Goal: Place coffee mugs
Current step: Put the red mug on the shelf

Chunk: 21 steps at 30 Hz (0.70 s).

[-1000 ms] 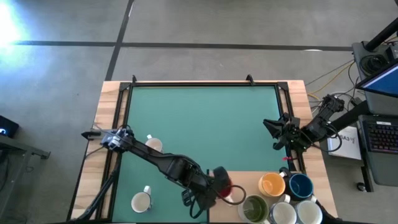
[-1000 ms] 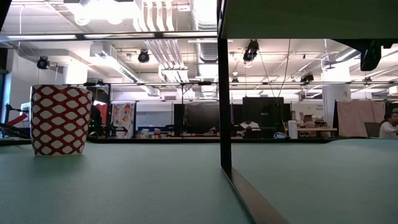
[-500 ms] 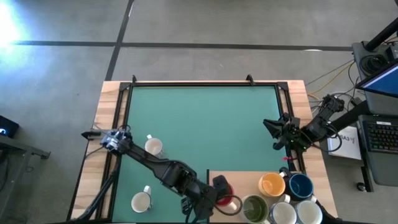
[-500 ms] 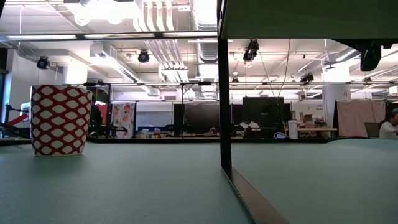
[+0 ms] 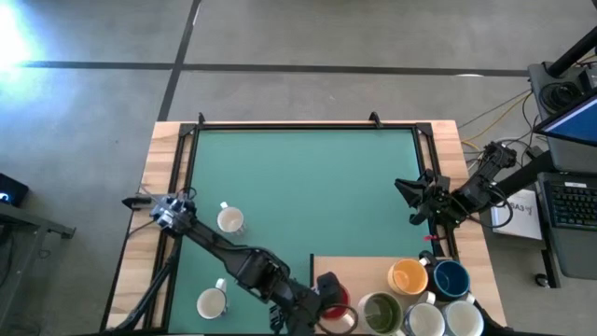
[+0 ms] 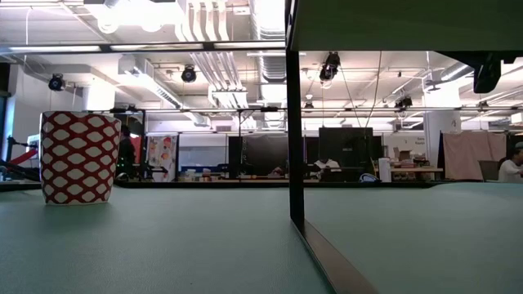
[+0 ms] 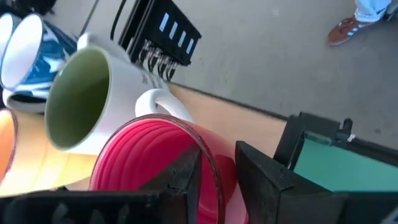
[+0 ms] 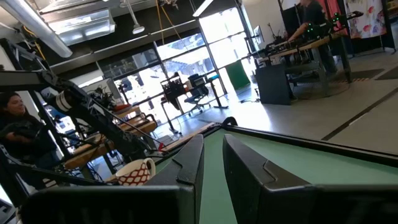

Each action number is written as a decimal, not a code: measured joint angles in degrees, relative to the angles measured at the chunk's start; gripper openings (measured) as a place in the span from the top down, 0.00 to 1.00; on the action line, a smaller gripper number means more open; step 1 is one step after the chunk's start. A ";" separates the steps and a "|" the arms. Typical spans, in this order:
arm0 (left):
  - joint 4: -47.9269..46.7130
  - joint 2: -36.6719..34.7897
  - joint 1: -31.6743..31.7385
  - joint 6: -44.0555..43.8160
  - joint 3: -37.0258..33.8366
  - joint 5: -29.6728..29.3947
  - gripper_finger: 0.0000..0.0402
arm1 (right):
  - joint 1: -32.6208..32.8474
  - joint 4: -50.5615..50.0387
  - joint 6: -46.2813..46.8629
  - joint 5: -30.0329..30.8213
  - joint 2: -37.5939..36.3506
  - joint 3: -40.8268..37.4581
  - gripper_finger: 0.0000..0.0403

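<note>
left tool (image 7: 214, 171) astride red mug (image 7: 155, 158) rim

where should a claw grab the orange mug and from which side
Take the orange mug by its rim wall, coming straight down from above. It stands upright, mouth open, with the blue mug and other mugs crowding its sides, so a side approach looks blocked.
</note>
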 joint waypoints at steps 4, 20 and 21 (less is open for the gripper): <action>1.15 0.00 -0.71 -0.44 0.00 0.05 0.80 | -0.01 -0.01 0.00 0.00 0.00 0.00 0.88; 6.95 1.31 -2.14 -0.23 0.02 0.51 0.80 | 0.01 0.01 0.00 0.00 0.00 0.00 0.88; 7.33 1.31 -2.18 -0.22 0.02 0.56 0.80 | 0.01 0.01 0.00 0.00 0.00 0.00 0.88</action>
